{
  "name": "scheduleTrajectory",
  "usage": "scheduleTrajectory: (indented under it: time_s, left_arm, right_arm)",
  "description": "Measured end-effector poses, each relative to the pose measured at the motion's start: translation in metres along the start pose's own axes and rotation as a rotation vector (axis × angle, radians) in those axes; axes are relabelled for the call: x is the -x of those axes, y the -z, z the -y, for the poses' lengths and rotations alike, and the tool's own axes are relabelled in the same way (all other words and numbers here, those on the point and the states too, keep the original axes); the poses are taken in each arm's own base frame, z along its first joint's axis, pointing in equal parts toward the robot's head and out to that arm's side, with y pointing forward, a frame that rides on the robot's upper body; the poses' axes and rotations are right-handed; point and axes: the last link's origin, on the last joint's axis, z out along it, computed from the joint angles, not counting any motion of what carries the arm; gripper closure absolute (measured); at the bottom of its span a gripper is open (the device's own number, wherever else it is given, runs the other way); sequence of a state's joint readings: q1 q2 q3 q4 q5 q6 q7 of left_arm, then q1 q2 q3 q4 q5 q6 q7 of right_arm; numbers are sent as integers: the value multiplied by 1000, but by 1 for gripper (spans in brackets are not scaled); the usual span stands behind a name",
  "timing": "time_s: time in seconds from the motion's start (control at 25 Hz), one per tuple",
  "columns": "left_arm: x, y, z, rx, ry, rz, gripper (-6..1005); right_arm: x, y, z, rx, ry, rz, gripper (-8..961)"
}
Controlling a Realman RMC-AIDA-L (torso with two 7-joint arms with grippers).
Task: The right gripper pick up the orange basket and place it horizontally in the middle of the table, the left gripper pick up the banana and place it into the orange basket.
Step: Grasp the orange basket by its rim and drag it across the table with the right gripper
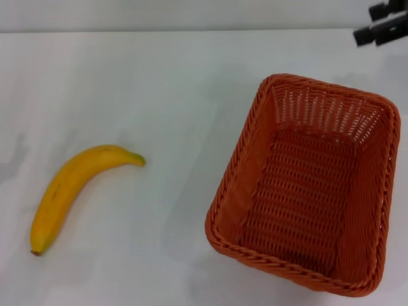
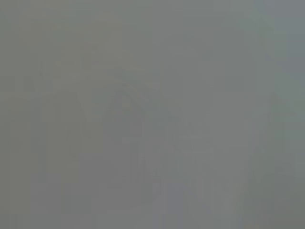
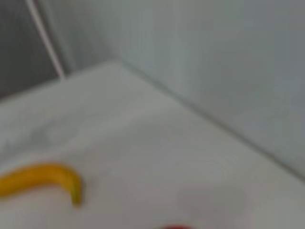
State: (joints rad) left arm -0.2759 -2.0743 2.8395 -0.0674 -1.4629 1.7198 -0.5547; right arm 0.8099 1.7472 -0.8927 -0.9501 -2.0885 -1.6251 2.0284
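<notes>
Nothing is gripped yet. Basket (image 1: 306, 185) sits empty on the tabletop's (image 1: 159, 83) right, lengthwise away from the robot; banana (image 1: 73, 188) lies well apart, left. Only the right gripper's fingers are seen, and they are open; the left's jaw state can't be told. One long rim should be pinched squarely, then turned crosswise.

Pale grey wall (image 1: 191, 14) behind; dark panel (image 3: 19, 43) beside wall.
</notes>
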Motion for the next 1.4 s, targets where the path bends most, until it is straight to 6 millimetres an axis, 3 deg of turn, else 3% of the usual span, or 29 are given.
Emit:
scheduleTrajectory:
  time_s: [0.28, 0.4, 0.56, 0.84, 1.4]
  left_arm:
    - [1, -3, -3, 4, 19, -5, 121]
    - [2, -2, -3, 1, 23, -1, 121]
    - [3, -2, -4, 0, 26, 0, 121]
    - [3, -3, -3, -1, 25, 7, 121]
    - [9, -9, -3, -3, 25, 43, 121]
  right_arm:
    - [42, -37, -5, -55, 102, -253, 142]
    - [47, -57, -12, -63, 135, -339, 142]
    - [42, -85, -26, -46, 151, -431, 143]
    - [34, -115, -26, -104, 161, -521, 143]
    - [10, -157, -32, -132, 269, -681, 143]
